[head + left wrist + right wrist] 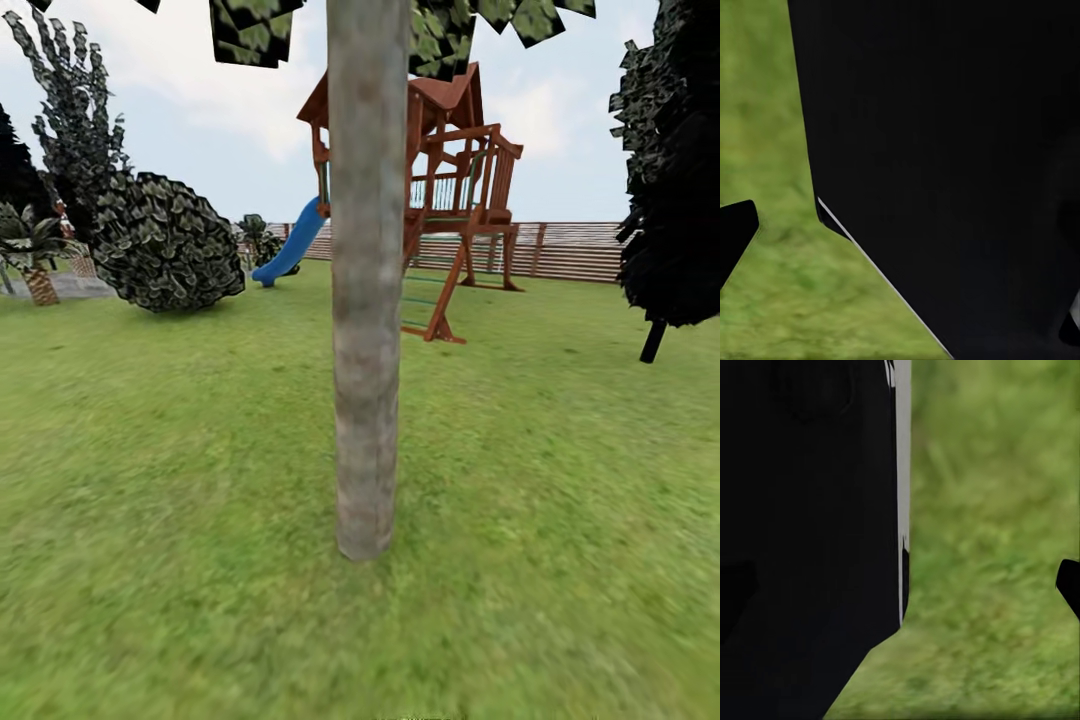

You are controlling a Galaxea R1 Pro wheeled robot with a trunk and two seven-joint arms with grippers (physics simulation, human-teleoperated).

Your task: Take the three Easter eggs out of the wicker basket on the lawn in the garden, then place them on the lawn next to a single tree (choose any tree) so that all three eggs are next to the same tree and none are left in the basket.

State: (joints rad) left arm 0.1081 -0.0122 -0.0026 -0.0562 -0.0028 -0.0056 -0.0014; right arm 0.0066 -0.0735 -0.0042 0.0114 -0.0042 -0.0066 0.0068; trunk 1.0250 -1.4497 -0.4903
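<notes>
A thick, straight grey-brown tree trunk (366, 300) stands dead ahead on the short green lawn (180, 480) (leaves overhead), rooted close in front. Behind it sits the wooden playset with its blue slide (292, 243). Each wrist camera faces grass beside a black body; I can't tell either pincer's opening.

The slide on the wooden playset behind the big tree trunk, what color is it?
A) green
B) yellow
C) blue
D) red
C: in the head view the slide curving down from the wooden playset to the lawn, past the left of the tree trunk, is plainly blue.
</notes>
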